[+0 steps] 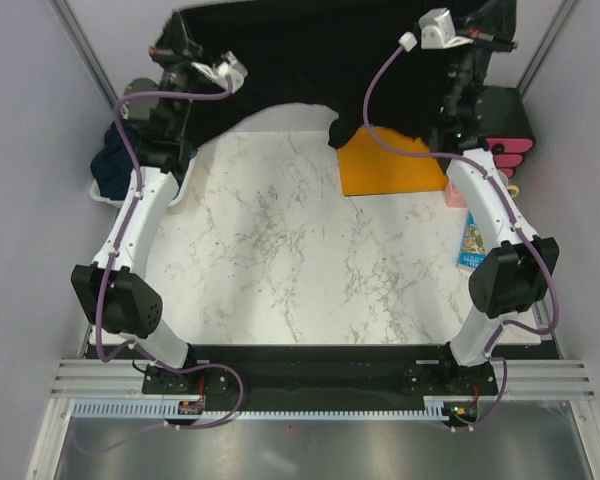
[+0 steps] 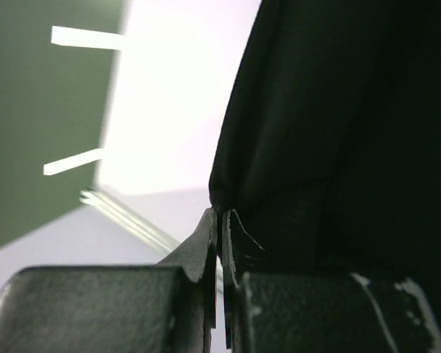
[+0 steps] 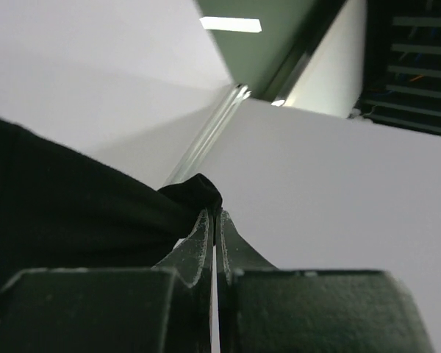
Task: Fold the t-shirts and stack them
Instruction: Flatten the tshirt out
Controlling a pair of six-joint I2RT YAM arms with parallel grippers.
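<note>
The black t-shirt (image 1: 300,60) hangs lifted at the far edge of the table, stretched between both grippers, with its lower hem clear of the marble top. My left gripper (image 1: 177,47) is shut on its left corner. In the left wrist view the gripper (image 2: 222,215) pinches the black cloth (image 2: 338,132). My right gripper (image 1: 488,40) is shut on the right corner. In the right wrist view the gripper (image 3: 214,213) pinches a bunched corner of the shirt (image 3: 73,198). A heap of navy t-shirts (image 1: 110,165) lies at the left edge.
A flat orange sheet (image 1: 390,165) lies at the back right, partly under the black shirt. A pink object (image 1: 507,152) and a blue booklet (image 1: 472,240) sit along the right edge. The white marble table top (image 1: 290,250) spreads in front of the shirt.
</note>
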